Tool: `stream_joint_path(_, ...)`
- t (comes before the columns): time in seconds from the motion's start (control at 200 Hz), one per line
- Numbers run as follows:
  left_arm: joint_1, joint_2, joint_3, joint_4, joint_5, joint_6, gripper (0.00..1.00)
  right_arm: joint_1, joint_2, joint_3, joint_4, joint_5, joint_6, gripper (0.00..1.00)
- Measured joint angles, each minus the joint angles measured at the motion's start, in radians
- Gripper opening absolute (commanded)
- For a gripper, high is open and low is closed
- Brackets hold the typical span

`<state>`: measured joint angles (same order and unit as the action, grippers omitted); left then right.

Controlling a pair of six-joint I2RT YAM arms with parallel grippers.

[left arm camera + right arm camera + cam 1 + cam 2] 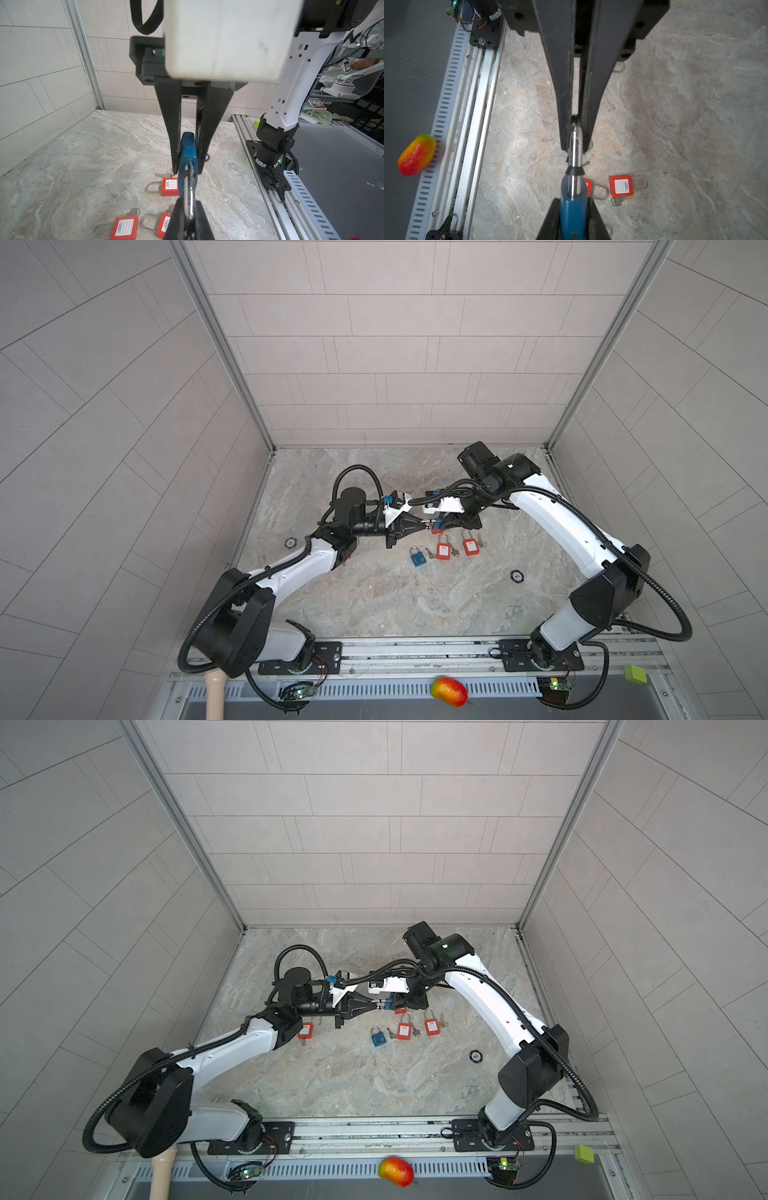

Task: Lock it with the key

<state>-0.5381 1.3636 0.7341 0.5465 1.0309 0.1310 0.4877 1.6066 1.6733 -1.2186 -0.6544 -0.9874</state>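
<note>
**Mid-table: blue padlock clamped from both ends**

Both arms reach inward and meet tip to tip above the marble tabletop. The blue padlock hangs clear of the surface between them, in line with the two grippers. Its shackle points toward the left arm.

- The left gripper has its jaws together on the steel shackle. In the right wrist view its fingers pinch the bow of the loop.
- The right gripper has its jaws pressed against the two flat faces of the blue body. Both wrist views show this.
- A dark band wraps the shackle just where it meets the body. What it is, cannot tell.

Both top views show a row of three lying flat on the tabletop, just on the robot-base side of the held lock:
- a second blue padlock
- a middle red padlock
- an end red padlock

A key lies between the second blue padlock and the middle red padlock. More small keys lie beside the red ones. A half-hidden red padlock shows partly under the left forearm in a top view.

In front of the tabletop, past the mounting rail, a mango rests on the slotted strip. A green block sits off to the right arm's side.
</note>
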Motion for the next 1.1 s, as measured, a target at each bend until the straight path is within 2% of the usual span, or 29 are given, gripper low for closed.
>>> stream_joint_path(0.515, -0.063, 0.002, -0.009, 0.030, -0.121, 0.021, 0.00, -0.024, 0.000, 0.002, -0.023, -0.014, 0.023, 0.00)
stream_joint_path(0.831, -0.077, 0.134, -0.002, 0.228, -0.134, -0.093, 0.00, -0.039, 0.000, 0.000, -0.002, 0.050, 0.066, 0.00)
stream_joint_path(1.101, -0.095, 0.138, 0.002, 0.208, -0.188, -0.067, 0.00, -0.042, 0.005, 0.000, 0.000, 0.061, 0.090, 0.00)
